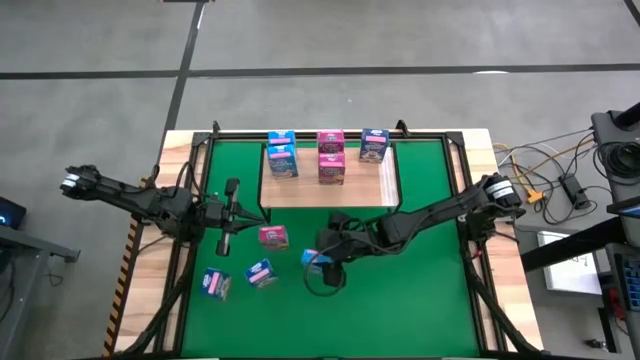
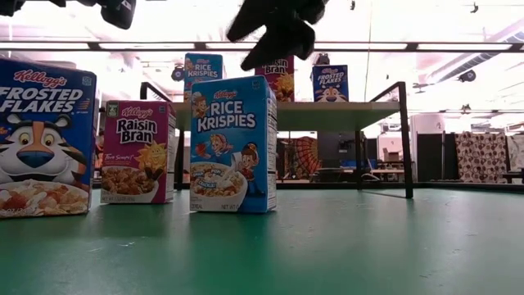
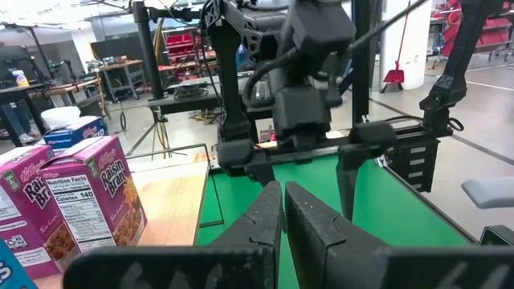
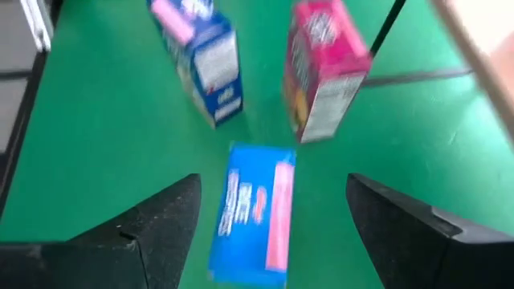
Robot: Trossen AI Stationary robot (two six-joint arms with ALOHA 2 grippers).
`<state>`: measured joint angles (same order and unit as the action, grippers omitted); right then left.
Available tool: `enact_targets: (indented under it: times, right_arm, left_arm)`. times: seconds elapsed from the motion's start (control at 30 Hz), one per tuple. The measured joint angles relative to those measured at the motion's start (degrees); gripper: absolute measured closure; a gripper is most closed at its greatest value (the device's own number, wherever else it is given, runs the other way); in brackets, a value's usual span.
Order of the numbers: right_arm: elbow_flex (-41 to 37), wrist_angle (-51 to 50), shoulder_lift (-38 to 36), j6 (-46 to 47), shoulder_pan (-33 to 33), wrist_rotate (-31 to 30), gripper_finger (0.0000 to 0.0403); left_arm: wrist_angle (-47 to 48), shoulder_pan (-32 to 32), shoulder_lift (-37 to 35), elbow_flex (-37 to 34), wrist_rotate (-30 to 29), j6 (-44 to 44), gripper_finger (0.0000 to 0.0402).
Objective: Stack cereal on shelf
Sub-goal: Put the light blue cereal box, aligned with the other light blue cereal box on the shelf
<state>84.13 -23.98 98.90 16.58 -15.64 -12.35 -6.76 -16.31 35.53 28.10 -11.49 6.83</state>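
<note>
A light blue cereal box (image 1: pixel 312 258) stands upright on the green mat (image 2: pixel 233 143). My right gripper (image 4: pixel 273 233) is open just above it, one finger on either side, touching nothing; it also shows in the high view (image 1: pixel 330 268) and at the top of the low view (image 2: pixel 278 33). A pink box (image 1: pixel 273 237) and two blue boxes (image 1: pixel 261 273) (image 1: pixel 215 285) stand on the mat nearby. The shelf (image 1: pixel 325 192) carries light blue (image 1: pixel 281 158), pink (image 1: pixel 331 158) and dark blue (image 1: pixel 374 147) boxes. My left gripper (image 3: pixel 283 221) is shut and empty, left of the shelf (image 1: pixel 228 215).
The shelf board stands raised on a black metal frame (image 2: pixel 403 139) at the far side of the mat. The frame's rails run along the mat's left and right edges (image 1: pixel 465 190). Bare green mat (image 1: pixel 400 300) lies near and to the right.
</note>
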Motion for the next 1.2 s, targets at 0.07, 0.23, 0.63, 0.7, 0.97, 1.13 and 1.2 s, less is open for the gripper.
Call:
enact_targets:
  times: [0.07, 0.23, 0.63, 0.7, 0.97, 1.13, 1.2]
  right_arm:
    - [1.0, -0.1, 0.2, -0.1, 0.0, -1.1, 0.0104]
    - [3.4, -1.7, 1.4, -0.5, 0.0, -1.2, 0.0105]
    - [12.6, -14.4, 4.8, 3.3, 0.3, -1.2, 0.0108]
    - [13.2, -16.0, 4.9, 3.9, 0.3, -1.2, 0.0108]
    - [15.1, -17.7, 5.7, 6.3, 0.0, -0.7, 0.0108]
    - [18.1, -18.5, 8.5, 3.6, -0.2, -0.7, 0.0108]
    - [19.7, -19.6, 9.4, 3.3, -0.2, -0.7, 0.0108]
  left_arm:
    - [0.1, 0.0, 0.0, 0.0, 0.0, 0.0, 0.04]
    - [0.1, 0.0, 0.0, 0.0, 0.0, 0.0, 0.04]
    - [0.1, 0.0, 0.1, 0.0, 0.0, 0.0, 0.04]
    - [0.1, 0.0, 0.1, 0.0, 0.0, 0.0, 0.04]
    - [0.1, 0.0, 0.1, 0.0, 0.0, -0.1, 0.04]
    - [0.0, 0.0, 0.1, 0.0, 0.0, 0.0, 0.04]
    - [0.0, 0.0, 0.0, 0.0, 0.0, 0.0, 0.04]
